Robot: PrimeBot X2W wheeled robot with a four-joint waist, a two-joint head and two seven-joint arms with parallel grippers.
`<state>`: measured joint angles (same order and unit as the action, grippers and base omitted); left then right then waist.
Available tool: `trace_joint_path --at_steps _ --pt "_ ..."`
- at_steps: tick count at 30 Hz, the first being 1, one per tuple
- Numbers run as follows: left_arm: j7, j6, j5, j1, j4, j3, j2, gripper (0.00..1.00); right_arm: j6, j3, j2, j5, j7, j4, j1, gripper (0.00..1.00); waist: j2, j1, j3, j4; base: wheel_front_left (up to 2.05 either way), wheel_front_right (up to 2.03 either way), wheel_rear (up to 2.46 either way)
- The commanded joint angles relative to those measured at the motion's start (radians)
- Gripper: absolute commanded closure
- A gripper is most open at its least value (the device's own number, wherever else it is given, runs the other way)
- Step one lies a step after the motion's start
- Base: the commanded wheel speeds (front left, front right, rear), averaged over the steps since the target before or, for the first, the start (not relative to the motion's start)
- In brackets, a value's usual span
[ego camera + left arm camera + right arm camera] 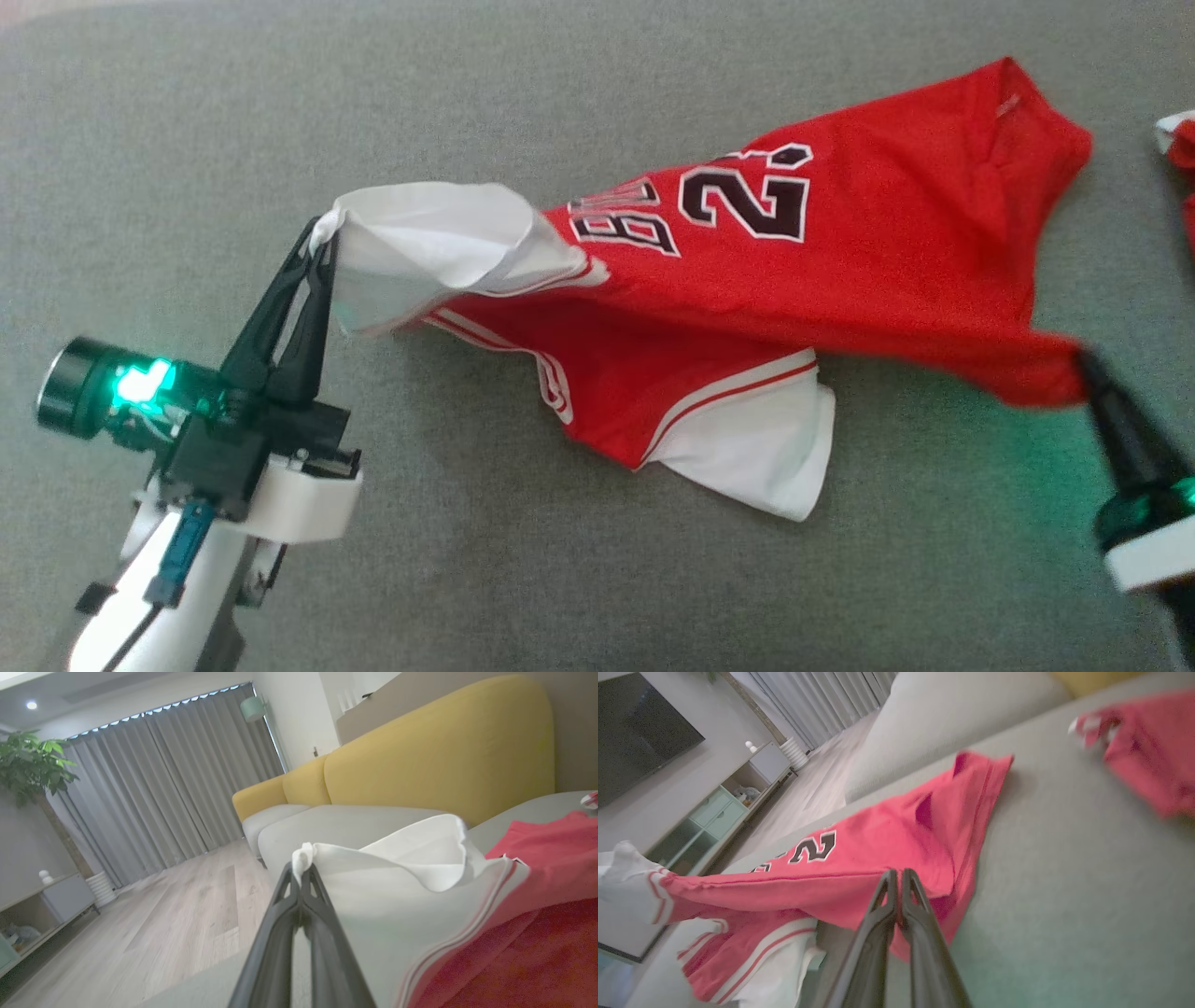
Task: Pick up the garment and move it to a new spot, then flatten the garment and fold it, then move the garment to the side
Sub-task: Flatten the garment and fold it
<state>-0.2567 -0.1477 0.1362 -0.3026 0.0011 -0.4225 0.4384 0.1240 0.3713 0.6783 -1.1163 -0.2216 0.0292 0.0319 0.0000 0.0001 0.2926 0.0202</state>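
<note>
The garment (840,252) is a red jersey with white sleeves, black letters and a number, spread across a grey cushion. My left gripper (320,233) is shut on the tip of its white sleeve (373,886), lifting that end off the cushion. My right gripper (1083,359) pinches the red hem at the lower right, jaws closed on the cloth (859,891). In the right wrist view my right gripper (899,873) has its fingers pressed together on the red edge. The other white sleeve (766,457) lies flat on the cushion.
The grey sofa cushion (560,579) bears everything. A second red and white cloth (1178,159) lies at its far right edge. Past the cushion stand a yellow sofa back (420,751), wooden floor (177,905), a low cabinet (724,807) and curtains.
</note>
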Motion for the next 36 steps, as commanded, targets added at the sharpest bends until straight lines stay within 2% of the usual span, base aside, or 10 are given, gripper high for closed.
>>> trace_joint_path --at_steps 1,5,9,15,18,21,25,30,36 --pt "-0.005 0.01 -0.01 -0.052 -0.046 0.054 0.04 1.0 0.007 -0.029 0.065 0.057 -0.024 -0.024 -0.026 1.0 0.0 -0.0001 -0.027 -0.009 0.0 0.0 0.0" --pt "-0.005 0.05 -0.004 -0.094 -0.099 0.075 0.066 1.0 0.007 -0.126 0.107 0.201 -0.037 -0.072 -0.066 1.0 0.0 -0.0001 -0.075 -0.023 0.0 0.0 0.0" --pt "-0.005 0.096 0.024 -0.166 -0.159 0.113 0.098 1.0 0.007 -0.23 0.138 0.296 -0.039 -0.159 -0.097 1.0 0.0 -0.0001 -0.129 -0.032 0.0 0.0 0.0" --pt "0.035 0.172 0.08 -0.364 -0.249 0.172 0.154 1.0 0.007 -0.369 0.203 0.335 0.004 -0.281 -0.171 1.0 0.0 -0.0001 -0.172 -0.039 0.0 0.0 0.0" --pt "0.064 0.208 0.107 -0.501 -0.265 0.187 0.168 1.0 0.007 -0.4 0.255 0.344 0.058 -0.309 -0.247 1.0 0.0 -0.0001 -0.166 -0.042 0.0 0.0 0.0" --pt "0.08 0.242 0.145 -0.653 -0.219 0.173 0.163 1.0 0.007 -0.368 0.294 0.321 0.111 -0.292 -0.369 1.0 0.0 -0.0001 -0.136 -0.041 0.0 0.0 0.0" --pt "0.127 0.269 0.183 -0.864 -0.058 0.106 0.156 1.0 0.007 -0.242 0.323 0.299 0.178 -0.229 -0.581 1.0 0.0 -0.0001 -0.062 -0.033 0.0 0.0 0.0" --pt "0.143 0.277 0.151 -1.111 0.196 -0.006 0.153 1.0 0.007 -0.06 0.278 0.332 0.225 -0.098 -0.889 1.0 0.0 -0.0001 0.075 -0.016 0.0 0.0 0.0" --pt "0.04 0.262 0.053 -1.343 0.426 -0.049 0.11 1.0 0.007 0.088 0.213 0.382 0.162 0.073 -1.197 1.0 0.0 -0.0001 0.186 -0.004 0.0 0.0 0.0"
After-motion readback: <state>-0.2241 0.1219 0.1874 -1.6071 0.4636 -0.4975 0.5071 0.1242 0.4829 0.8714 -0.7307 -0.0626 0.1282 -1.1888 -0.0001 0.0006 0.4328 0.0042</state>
